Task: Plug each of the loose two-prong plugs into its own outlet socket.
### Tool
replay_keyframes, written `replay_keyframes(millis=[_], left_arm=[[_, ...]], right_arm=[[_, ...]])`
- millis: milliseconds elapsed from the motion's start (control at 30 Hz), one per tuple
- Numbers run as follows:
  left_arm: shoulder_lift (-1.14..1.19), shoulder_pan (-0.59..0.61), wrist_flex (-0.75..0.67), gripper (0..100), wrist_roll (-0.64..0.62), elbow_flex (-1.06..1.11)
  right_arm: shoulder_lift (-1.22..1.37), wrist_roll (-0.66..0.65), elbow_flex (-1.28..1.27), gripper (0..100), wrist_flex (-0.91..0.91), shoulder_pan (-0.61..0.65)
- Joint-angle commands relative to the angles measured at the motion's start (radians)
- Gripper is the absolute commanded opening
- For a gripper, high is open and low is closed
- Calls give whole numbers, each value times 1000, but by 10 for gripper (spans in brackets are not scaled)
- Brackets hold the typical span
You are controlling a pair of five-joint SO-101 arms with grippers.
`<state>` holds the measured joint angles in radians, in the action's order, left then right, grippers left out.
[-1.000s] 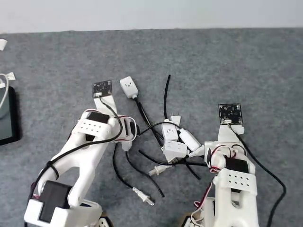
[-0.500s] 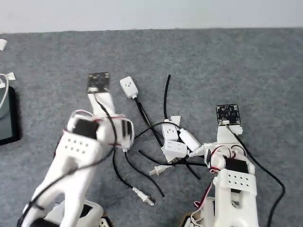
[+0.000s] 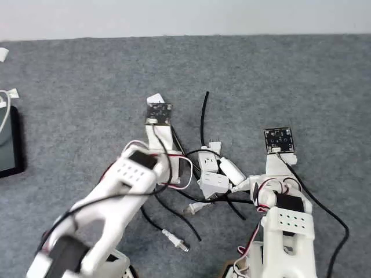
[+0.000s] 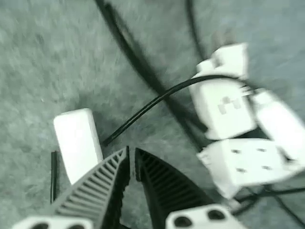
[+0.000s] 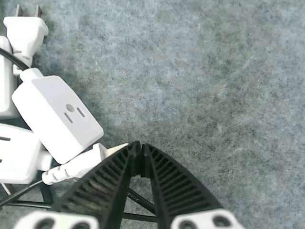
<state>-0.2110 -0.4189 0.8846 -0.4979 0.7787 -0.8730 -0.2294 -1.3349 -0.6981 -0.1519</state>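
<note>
High view, starting at the left edge: a dark flat device [image 3: 7,142] lies on the grey worktop [image 3: 301,81]. Next, the left arm [image 3: 116,197] extends toward the middle, and its wrist camera board covers most of a single white outlet socket [image 3: 154,99]. In the left wrist view the left gripper [image 4: 132,155] sits just beside another white block, its fingers almost together with only a thin slit between them and nothing in it. Nearer the arms' bases, a loose two-prong plug [image 3: 175,238] on a black cord lies well apart from any socket. In the middle is a cluster of white sockets [image 3: 211,176] tangled in black cords, with a bare-pronged plug [image 5: 26,28] at its far end. The right gripper [image 5: 140,145] is pressed together beside the cluster, and the tip of a white plug lead [image 5: 76,167] touches one finger.
</note>
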Motion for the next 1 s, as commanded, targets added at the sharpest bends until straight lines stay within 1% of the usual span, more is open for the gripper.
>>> replay_keyframes(millis=[0,100,200,433,567,700,900,967], left_arm=[[213,69,3,12,-11,-148],[224,112,60,12,-11,-191],[183,133,92,12,-11,-183],[72,227,83,12,-6,-84],[72,269,23,13,0,-16],[63,272,17,13,58,12],[58,273,17,13,64,12],[15,273,17,13,66,12]], right_arm=[[-4,-11,11,12,21,7],[-4,-12,11,12,21,5],[-4,-12,11,12,21,5],[-4,-12,11,12,21,5],[-2,-12,11,12,21,7],[-1,-12,11,12,21,7],[-1,-12,11,12,19,5],[1,-12,11,12,21,7]])
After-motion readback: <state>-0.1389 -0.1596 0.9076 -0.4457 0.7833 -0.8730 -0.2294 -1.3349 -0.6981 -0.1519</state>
